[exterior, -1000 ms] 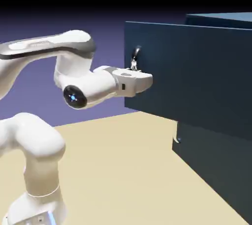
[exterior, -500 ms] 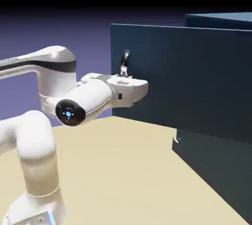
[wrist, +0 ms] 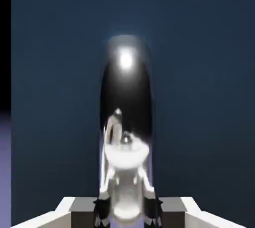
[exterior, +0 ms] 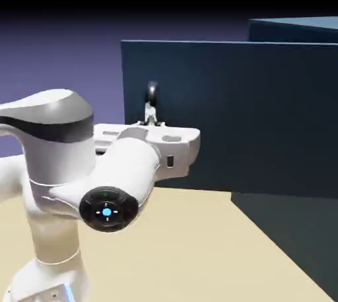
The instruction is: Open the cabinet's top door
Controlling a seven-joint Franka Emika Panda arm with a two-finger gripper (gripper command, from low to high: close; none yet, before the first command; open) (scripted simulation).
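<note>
Beige counter [exterior: 198, 241], blue-violet backdrop. We log the tall navy-blue top door [exterior: 251, 116] swung further out from the large navy cabinet [exterior: 297, 228] than a second ago; tool [exterior: 151, 121] clamped on its slim silver handle [wrist: 125, 102]. Opening well underway.

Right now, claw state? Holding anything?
Claw: closed on the slim curved silver handle of the flat navy-blue top door.

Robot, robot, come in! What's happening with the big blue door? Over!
Gripper shut on the silver handle. Top door swung well out from the cabinet. Nothing in the way.
</note>
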